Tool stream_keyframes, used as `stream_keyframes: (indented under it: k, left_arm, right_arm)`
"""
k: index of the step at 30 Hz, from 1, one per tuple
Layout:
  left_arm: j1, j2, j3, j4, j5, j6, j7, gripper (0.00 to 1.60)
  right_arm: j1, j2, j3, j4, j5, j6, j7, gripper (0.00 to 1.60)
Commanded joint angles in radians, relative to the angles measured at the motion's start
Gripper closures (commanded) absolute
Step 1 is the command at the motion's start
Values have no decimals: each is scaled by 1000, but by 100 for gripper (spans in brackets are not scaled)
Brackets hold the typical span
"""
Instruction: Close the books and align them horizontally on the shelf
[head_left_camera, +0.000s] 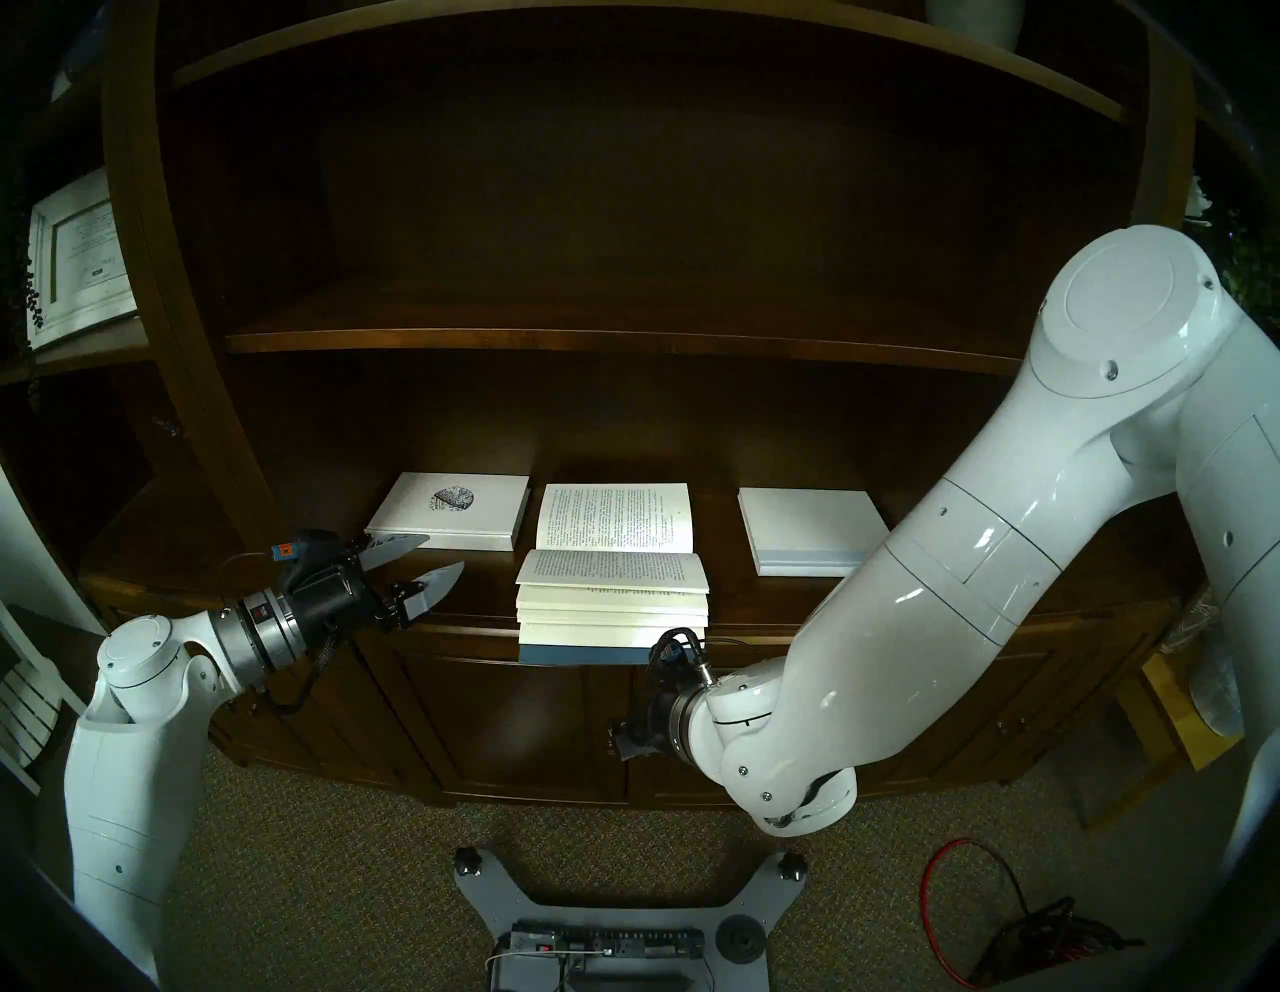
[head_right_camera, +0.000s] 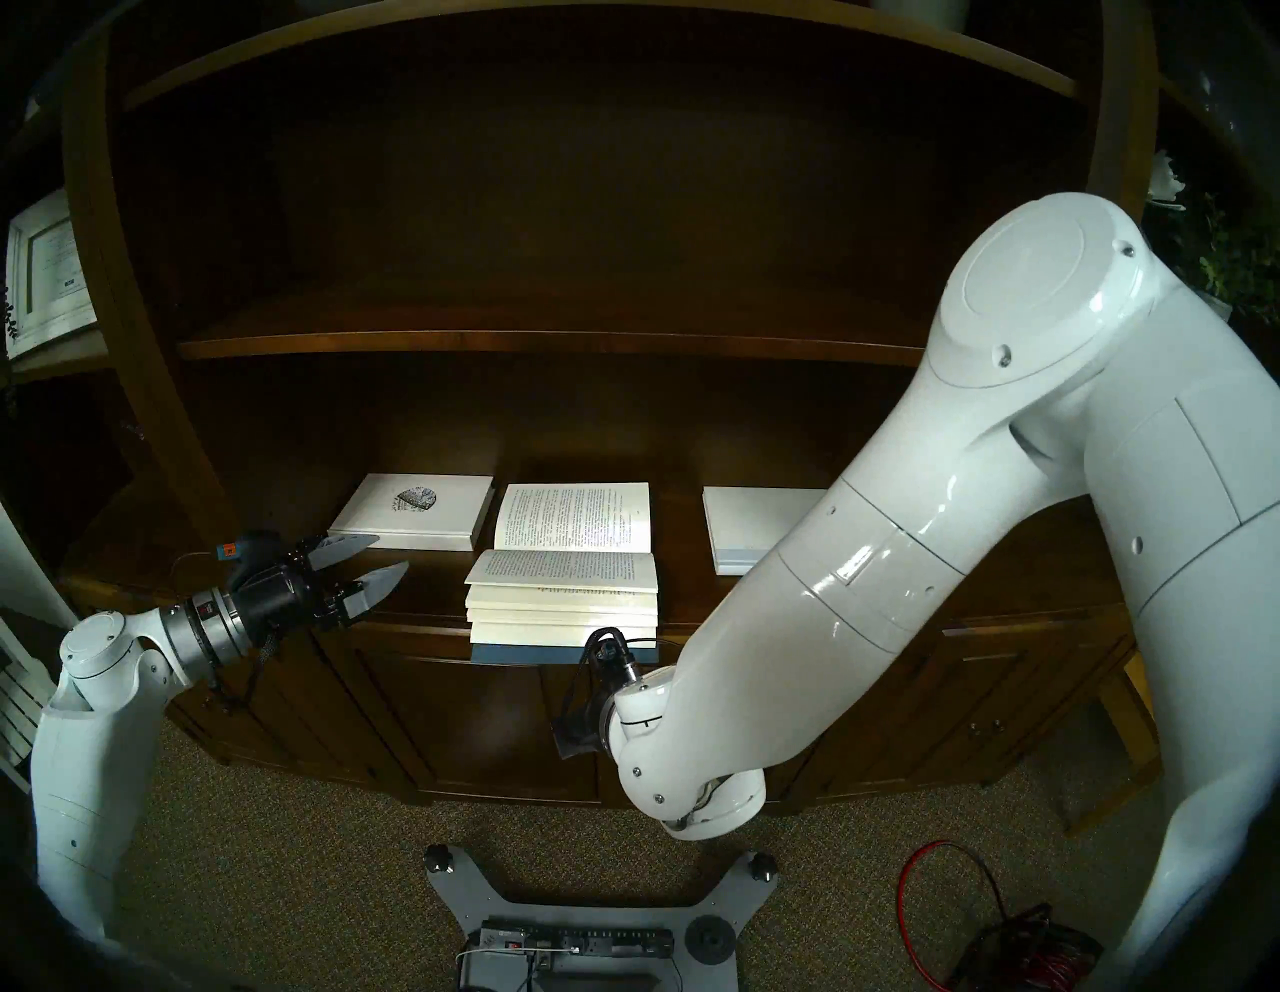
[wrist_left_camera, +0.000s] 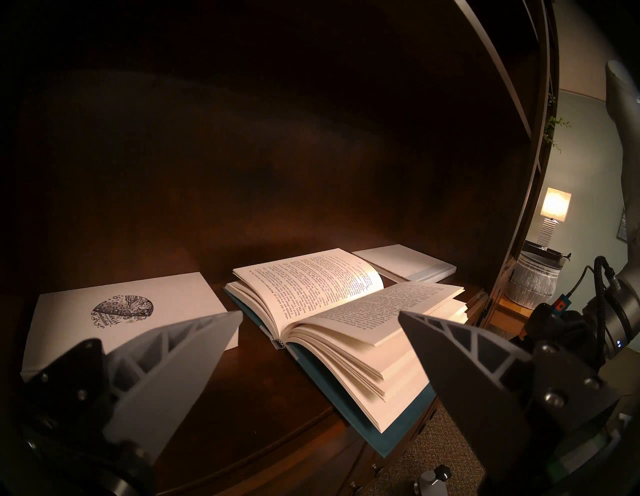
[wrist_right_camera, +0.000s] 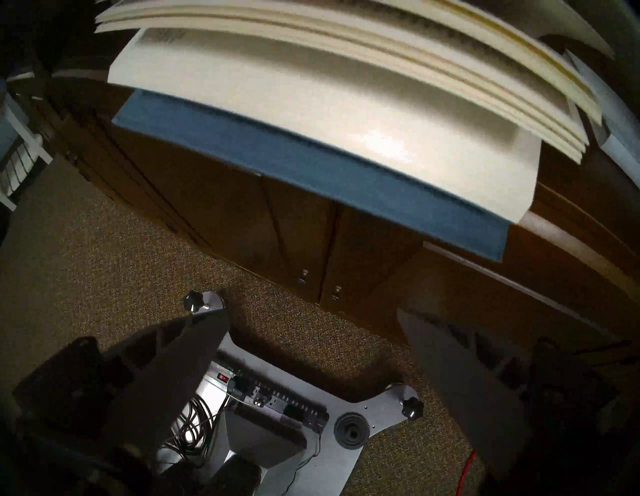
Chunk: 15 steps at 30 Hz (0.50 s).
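Observation:
A thick blue-covered book lies open with its cream pages up in the middle of the dark wooden shelf. Its near half overhangs the front edge, as the right wrist view shows from above. A white hardback with a pale blue spine strip lies shut to its right. My left gripper is open and empty, just left of the open book and level with it. My right gripper is open and empty in front of the ledge, out past the overhanging blue cover, pointing down at the floor.
A second shut white book with a round drawing lies left of the open one, behind my left fingers. A thinner shelf board runs above. Panelled cabinet doors are below the ledge. My base and a red cable are on the carpet.

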Motion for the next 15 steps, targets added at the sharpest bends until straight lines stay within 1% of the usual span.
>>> stream_keyframes:
  k: [1,4,5,7,15]
  left_arm:
    - [-19,-1,-12,-22,-11,-4,2,0]
    - [-19,-1,-12,-22,-11,-4,3,0]
    - [-19,-1,-12,-22,-11,-4,3,0]
    - [-19,-1,-12,-22,-11,-4,3,0]
    - [-19,-1,-12,-22,-11,-4,3,0]
  right_arm:
    - [16,-8,22,5,-2,-63,-54,0]
    - [4,-8,24,22,2,-62,-48,0]
    - [-11,-3,33,47,27,-35,-34,0]
    - [-20,-3,37,61,38,-24,-29,0]
    - [-42,-5,32,107,40,-23,7,0]
